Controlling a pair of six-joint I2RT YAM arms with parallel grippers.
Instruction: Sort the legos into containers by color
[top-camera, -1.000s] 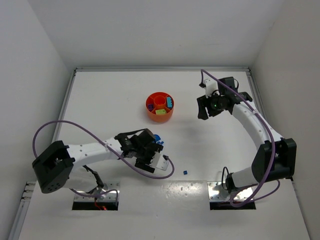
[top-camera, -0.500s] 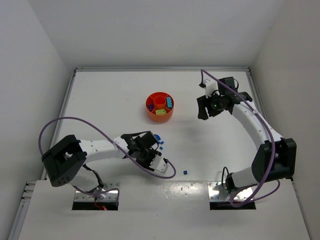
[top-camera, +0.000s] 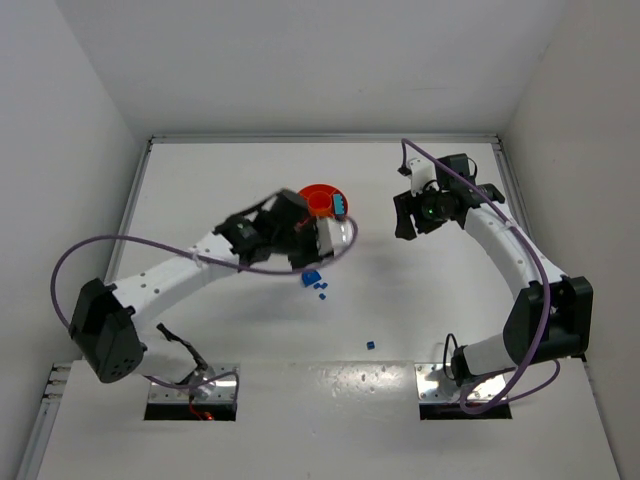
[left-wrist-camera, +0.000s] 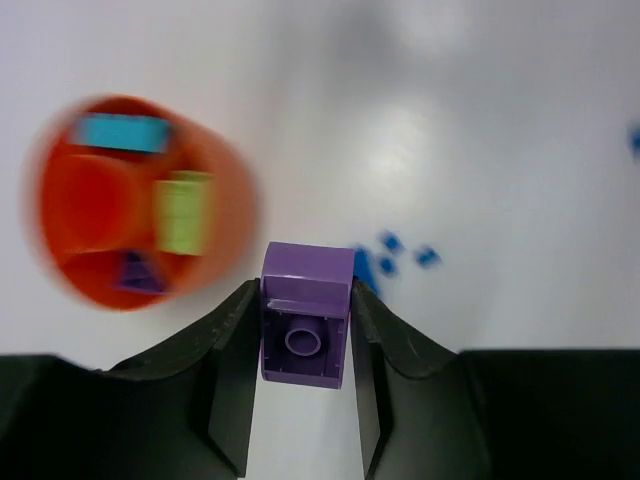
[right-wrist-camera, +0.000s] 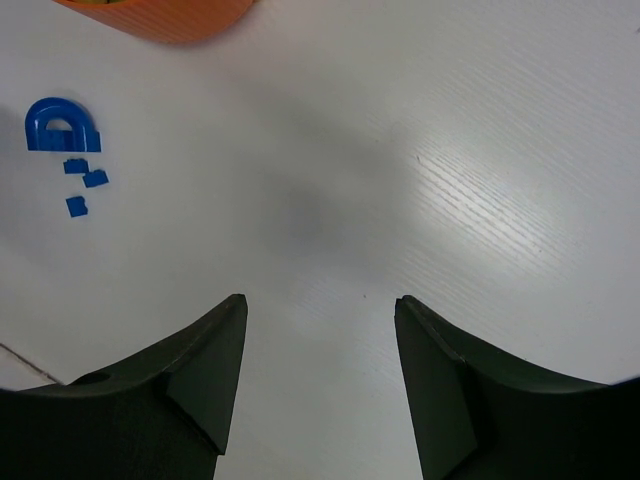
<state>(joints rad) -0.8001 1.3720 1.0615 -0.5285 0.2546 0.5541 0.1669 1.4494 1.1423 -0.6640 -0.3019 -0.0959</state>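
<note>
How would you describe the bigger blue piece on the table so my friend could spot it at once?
Find the round orange plastic bowl on the white table, then look a little towards the near edge. The blue arch-shaped plastic brick lies there, nearest the bowl: curved like a horseshoe and far larger than the three tiny blue bricks beside it.

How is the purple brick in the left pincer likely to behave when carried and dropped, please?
The purple brick looks rigid and boxy, so the left pincer probably cannot squash it. Its smooth plastic sides may slip a little. Being flat-faced, it should settle rather than roll.
</note>
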